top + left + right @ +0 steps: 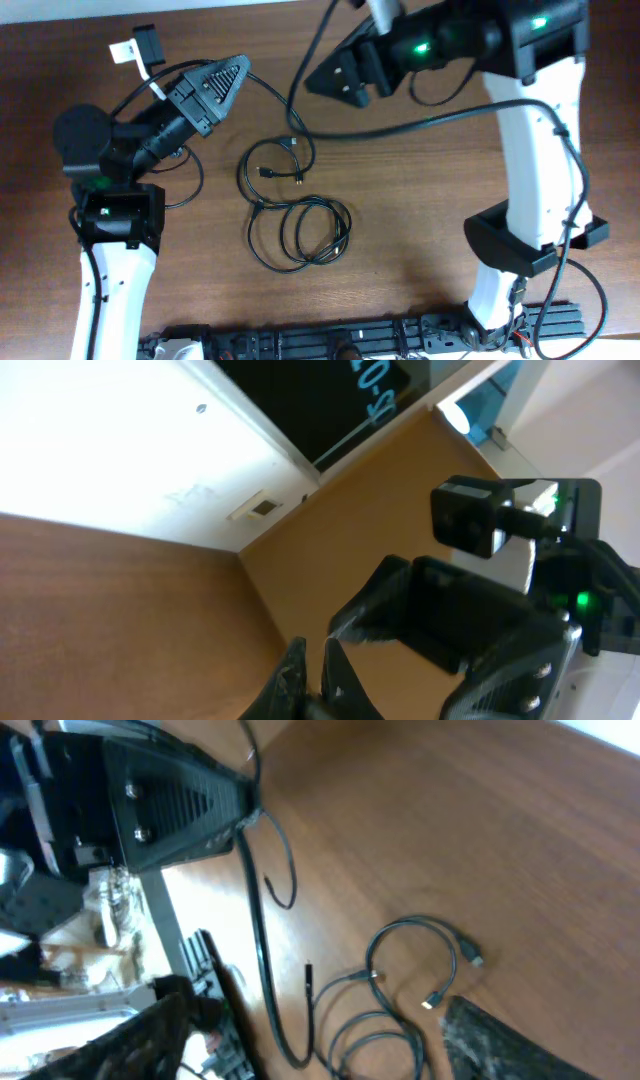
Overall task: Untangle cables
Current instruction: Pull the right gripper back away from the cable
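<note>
At the tip of the left gripper [238, 75], the jaws are clenched on one end of a thin cord [280, 103]. The cord leaves the fingers and curves down toward the cables [295, 215] lying mid-table. The right gripper [345, 88] hangs beyond the pile with its fingers spread wide and holding nothing; the right wrist view shows them far apart, with the tangle between.

To do this step well, I judge the left should pinch firmly and draw the held end out slowly and low, away from the heap. Meanwhile the right should come down to pin or lift a crossing strand, since a fast pull would likely tighten the loops. The thick arm wire [400, 126] passes near the pile — it is no part of the job.

Counted:
- two grippers;
- one small loop [244, 172] with plug ends;
- one larger coil [285, 232] of several turns, touching the loop from below.

That suggests two or three cords, but where they overlap I cannot tell the exact number. The loop and coil rest on the wooden table [420, 230].
</note>
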Controlling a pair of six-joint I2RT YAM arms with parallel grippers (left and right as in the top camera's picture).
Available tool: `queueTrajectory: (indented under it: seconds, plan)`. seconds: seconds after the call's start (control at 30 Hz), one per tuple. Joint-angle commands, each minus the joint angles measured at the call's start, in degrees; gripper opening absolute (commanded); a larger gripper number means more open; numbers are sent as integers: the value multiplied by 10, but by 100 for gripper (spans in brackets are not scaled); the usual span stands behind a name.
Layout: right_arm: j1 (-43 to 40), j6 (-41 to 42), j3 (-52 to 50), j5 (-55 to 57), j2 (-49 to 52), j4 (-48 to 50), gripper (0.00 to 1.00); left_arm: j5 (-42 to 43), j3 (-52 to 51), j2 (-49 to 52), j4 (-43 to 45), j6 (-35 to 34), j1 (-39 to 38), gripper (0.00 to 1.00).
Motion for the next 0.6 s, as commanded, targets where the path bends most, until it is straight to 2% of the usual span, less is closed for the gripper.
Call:
queueTrajectory:
  seconds: [0.0,0.1,0.13,0.17,0.23,0.27,0.3,0.33,0.57]
  plan:
    - [41,-12,-2,27,31,2,63,5,3,-5,29,-10,3,2]
    - [60,-12,-2,27,42,5,59,4,3,-4,31,-14,3,3]
    - [65,-12,-2,27,46,6,51,4,3,-4,31,-14,3,3]
    - [73,-12,-2,27,49,7,47,3,3,-4,32,-14,3,3]
    - [85,-12,-2,27,51,7,46,-1,3,-4,32,-14,3,3]
    - [88,-12,-2,27,52,8,42,-2,3,-4,32,-14,3,3]
    - [90,-12,-2,27,52,9,30,-3,3,-4,32,-14,3,3]
    - [90,-11,-2,28,53,11,4,-3,3,-4,32,-14,3,3]
    - [87,-5,-2,31,53,40,4,2,3,-4,31,-14,3,5]
